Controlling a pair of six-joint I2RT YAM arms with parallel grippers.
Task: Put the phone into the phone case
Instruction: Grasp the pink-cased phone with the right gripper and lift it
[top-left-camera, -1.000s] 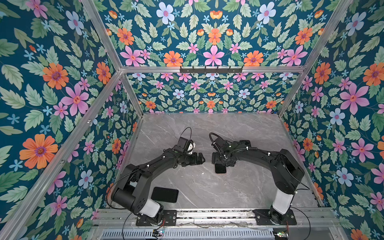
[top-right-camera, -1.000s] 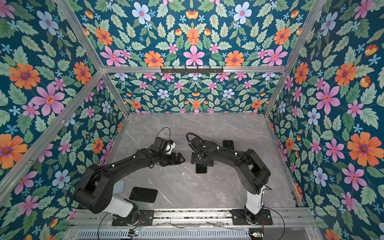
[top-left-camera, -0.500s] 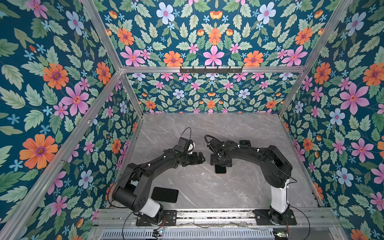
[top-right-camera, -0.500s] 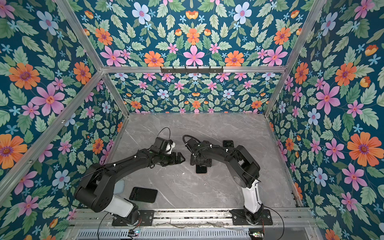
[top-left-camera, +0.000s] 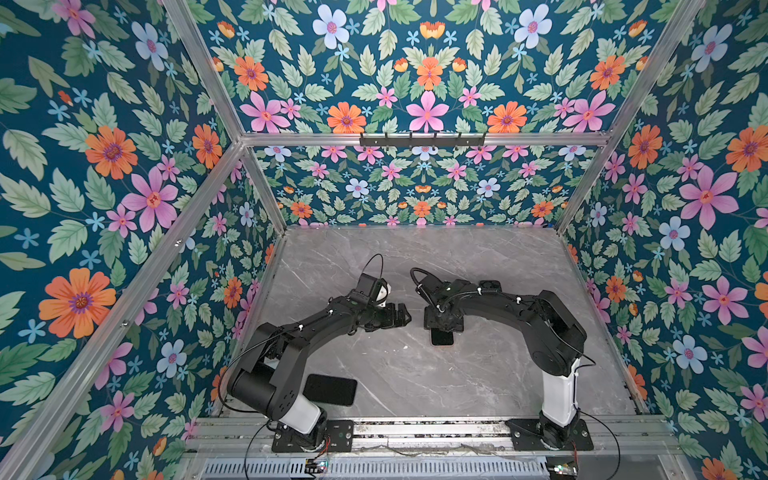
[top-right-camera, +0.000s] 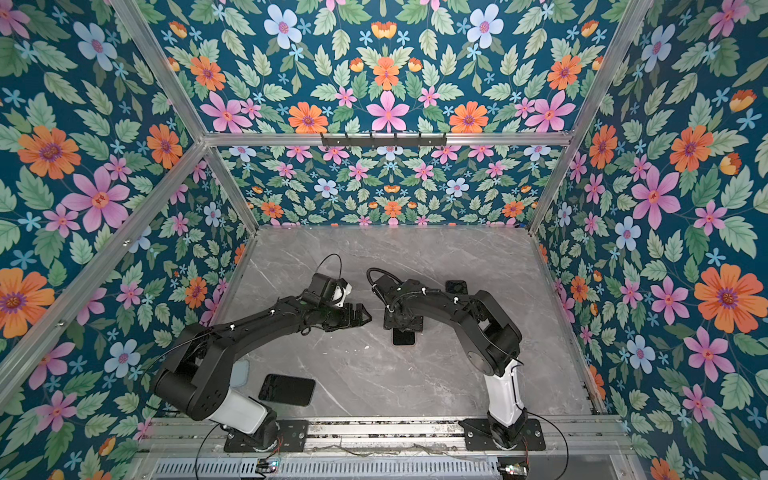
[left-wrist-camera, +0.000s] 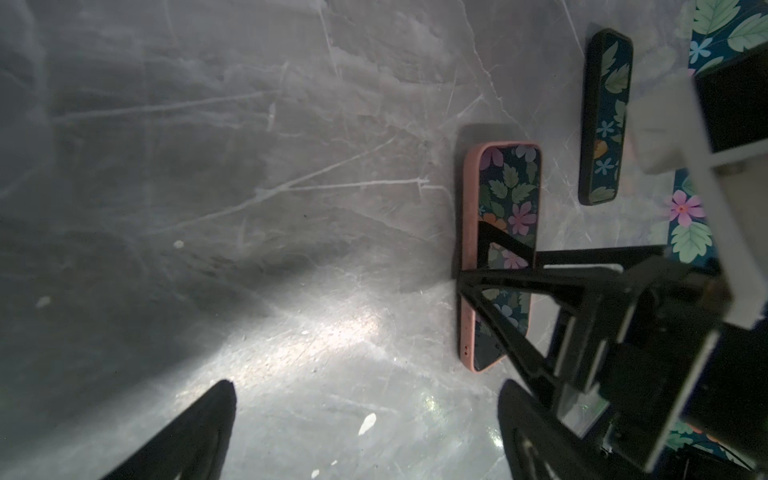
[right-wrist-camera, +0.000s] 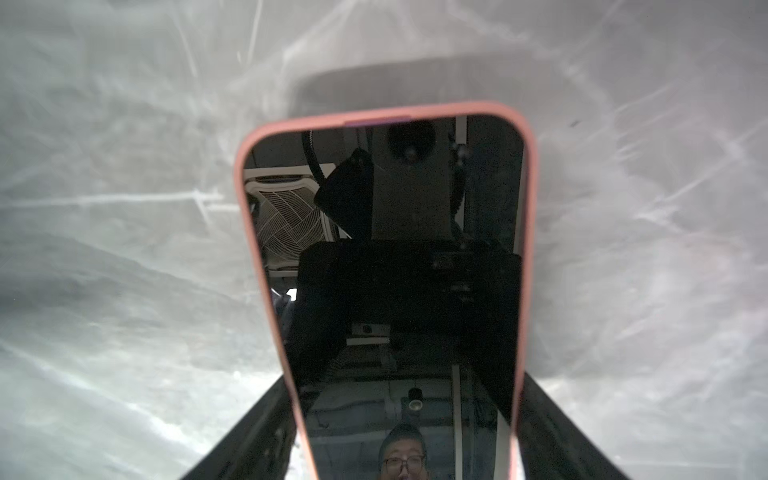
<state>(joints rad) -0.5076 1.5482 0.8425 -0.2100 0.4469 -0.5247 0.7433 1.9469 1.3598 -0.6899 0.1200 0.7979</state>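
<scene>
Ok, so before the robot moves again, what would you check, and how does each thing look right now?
1. Glossy black phone sits inside the pink rubbery phone case: ok, pink rim surrounds every visible edge.
2. Cased phone lies flat on the grey marble table: ok.
3. Right claw straddles the phone, one finger on each long side: ok.
4. Right claw actually pinching the case: cannot tell.
5. Left claw open, apart from the phone: ok.
6. Spare flat black slab near the left arm's base, out of the way: ok.
</scene>
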